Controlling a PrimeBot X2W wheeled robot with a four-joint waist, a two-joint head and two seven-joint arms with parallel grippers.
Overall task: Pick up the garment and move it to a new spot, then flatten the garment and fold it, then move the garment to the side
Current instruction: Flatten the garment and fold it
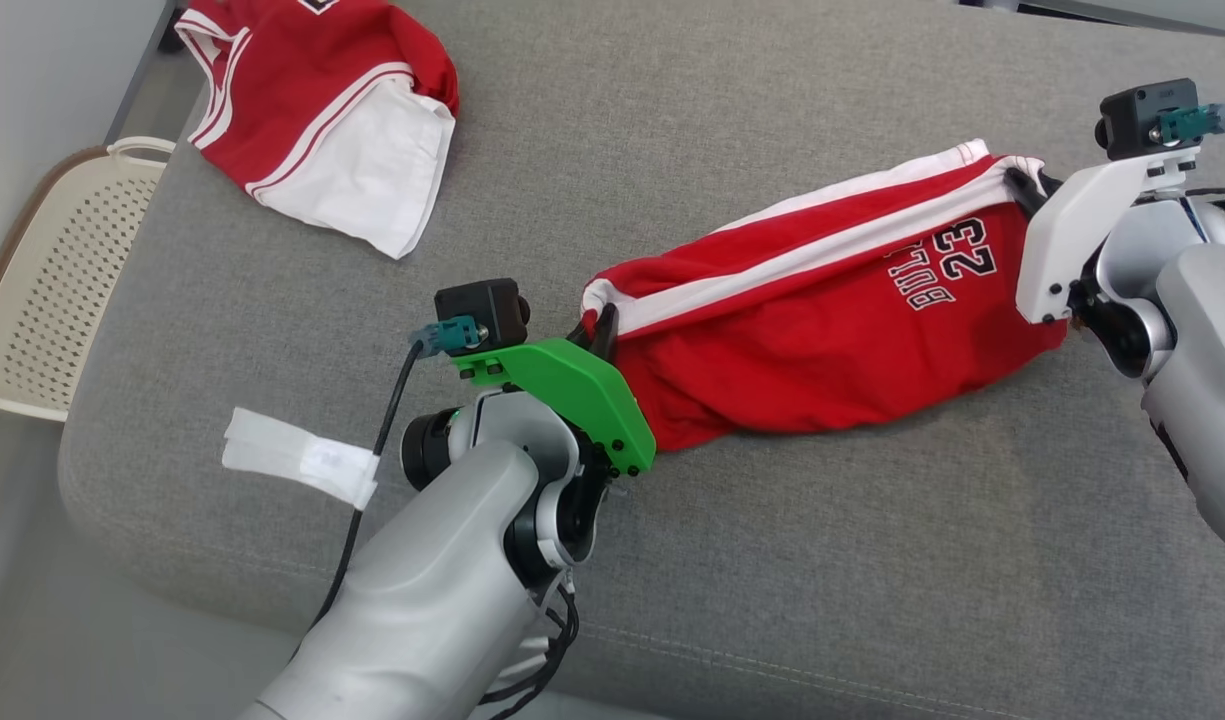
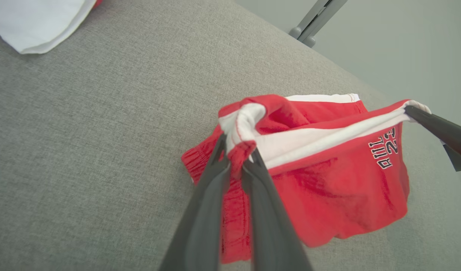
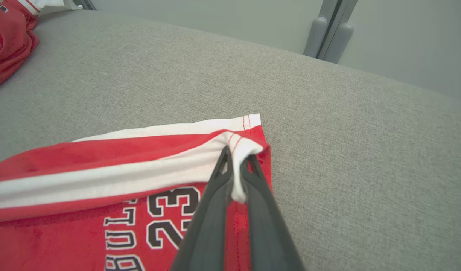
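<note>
Red-and-white printed shorts stretch across the grey fabric cushion, left hand and right hand each pinching a corner. Head view shows a second red-and-white garment cut off by the top edge, upper left; open cushion nearer.

The right end effector rises from the bottom edge, its two dark fingers pressed together on a white fold at the corner of the red garment. The pinched corner is raised, and a second white hem edge lies just behind it on the grey cushion. A white stripe runs from the gripped corner to the left edge. Below the stripe, black figures with white outlines read "23", with block letters beside them, partly cut off by the frame. A second red garment lies bunched at the upper left corner, well apart. Beyond the cushion stands a pale wall with a grey upright post.
</note>
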